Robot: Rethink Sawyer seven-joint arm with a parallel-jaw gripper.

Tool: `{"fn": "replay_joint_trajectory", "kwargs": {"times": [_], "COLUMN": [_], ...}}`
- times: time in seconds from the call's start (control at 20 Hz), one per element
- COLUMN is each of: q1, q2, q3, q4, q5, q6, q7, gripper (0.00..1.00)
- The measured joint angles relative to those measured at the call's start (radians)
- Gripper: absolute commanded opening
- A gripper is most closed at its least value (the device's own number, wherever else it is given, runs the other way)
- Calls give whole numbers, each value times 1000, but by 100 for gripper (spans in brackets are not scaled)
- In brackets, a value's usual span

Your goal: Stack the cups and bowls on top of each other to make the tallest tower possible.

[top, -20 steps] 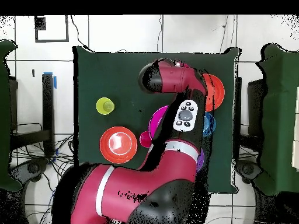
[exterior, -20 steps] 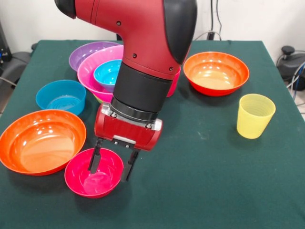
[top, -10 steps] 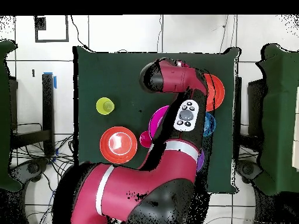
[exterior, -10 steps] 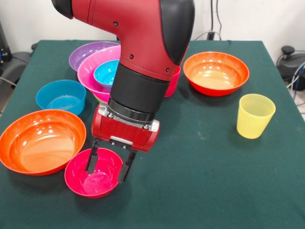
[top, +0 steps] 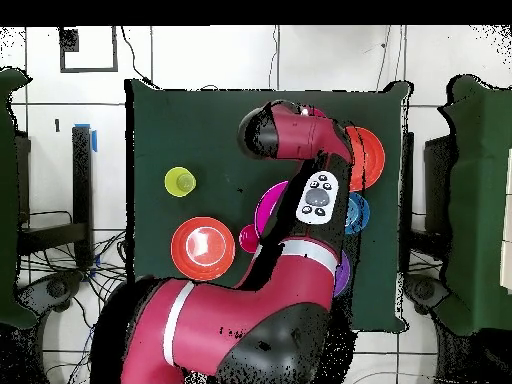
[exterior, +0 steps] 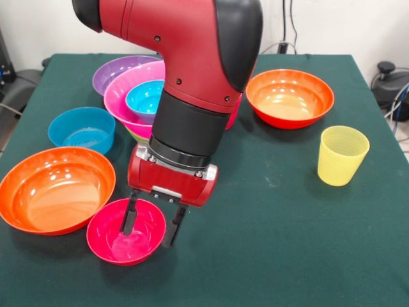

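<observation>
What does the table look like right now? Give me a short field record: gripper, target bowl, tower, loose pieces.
gripper: open, above the small red-pink bowl
tower: small blue bowl nested in the big pink bowl, partly hidden by the arm
loose bowls: purple, blue, two orange
loose cup: yellow cup, upright
red cup: partly visible behind the arm
</observation>
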Motion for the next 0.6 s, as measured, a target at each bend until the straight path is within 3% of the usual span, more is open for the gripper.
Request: {"fn": "replay_joint_trajectory", "kwargs": {"times": [0.6], "q1": [29], "q2": [21], "q3": [-21], "q4": [-2], "q5": [26], "q6": [0], "q7": [19], "gripper": [100]}}
